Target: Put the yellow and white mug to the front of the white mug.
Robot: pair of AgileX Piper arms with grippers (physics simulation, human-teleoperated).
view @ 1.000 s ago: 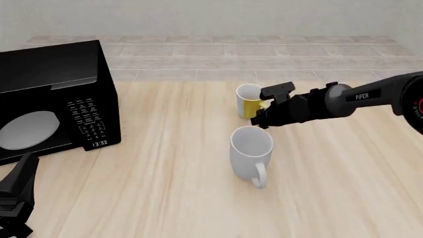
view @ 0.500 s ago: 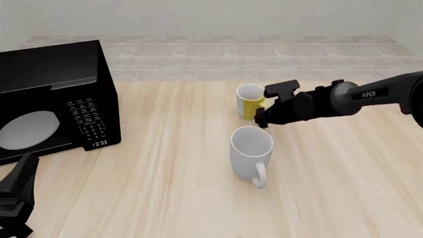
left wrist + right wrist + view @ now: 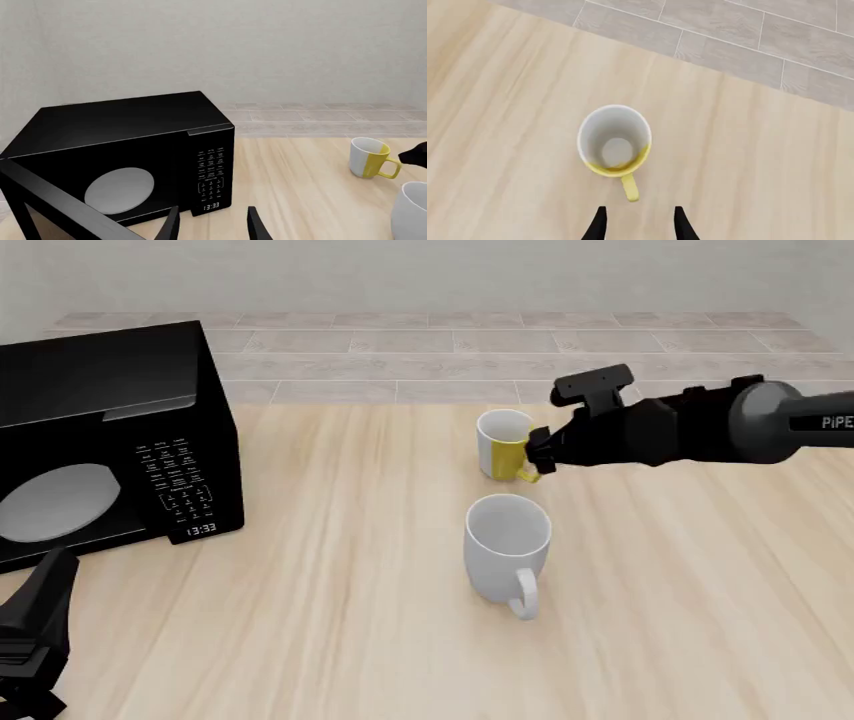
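Right tool (image 3: 637,225) open, empty, near yellow handle (image 3: 630,187)

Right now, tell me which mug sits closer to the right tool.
The yellow and white mug, the smaller one farther back on the table. The right tool is beside its yellow handle; the white mug stands apart, nearer the camera.

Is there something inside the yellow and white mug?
Seen from above by the right wrist camera, the yellow and white mug is empty: white inner wall and bare bottom. The right pincer is open, short of its handle. The underside of the mug cannot be seen.
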